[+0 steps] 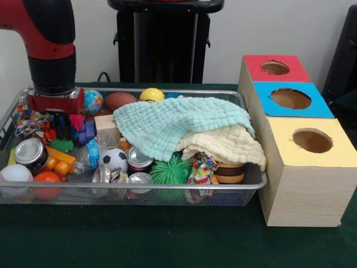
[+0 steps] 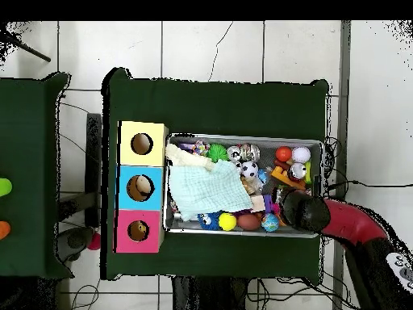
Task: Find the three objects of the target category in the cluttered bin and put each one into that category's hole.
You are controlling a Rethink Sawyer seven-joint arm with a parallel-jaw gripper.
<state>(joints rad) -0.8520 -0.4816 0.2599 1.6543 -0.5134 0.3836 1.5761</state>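
The silver wire-mesh bin (image 1: 167, 186) is full of clutter; in the overhead view its rim (image 2: 242, 136) lies right of the three boxes. My gripper (image 1: 62, 128) hangs from the red and black arm (image 1: 51, 61) and reaches down into the bin's far left corner among small toys. The arm's end (image 2: 302, 213) covers it from above. The red-topped box (image 1: 254, 66) stands farthest from the camera, with its round hole (image 1: 275, 67). Something tan shows inside that hole (image 2: 139, 231) from above. No soft animal toy shows clearly; two cloths hide much of the bin.
A mint-green cloth (image 1: 178, 125) and a pale yellow cloth (image 1: 231, 146) drape the bin's middle and right. Balls, cans (image 1: 30, 153), a soccer ball (image 1: 115, 159) and a green spiky ball (image 1: 170, 171) lie around. Blue-topped (image 1: 262, 103) and yellow-topped (image 1: 340, 153) boxes adjoin the red one.
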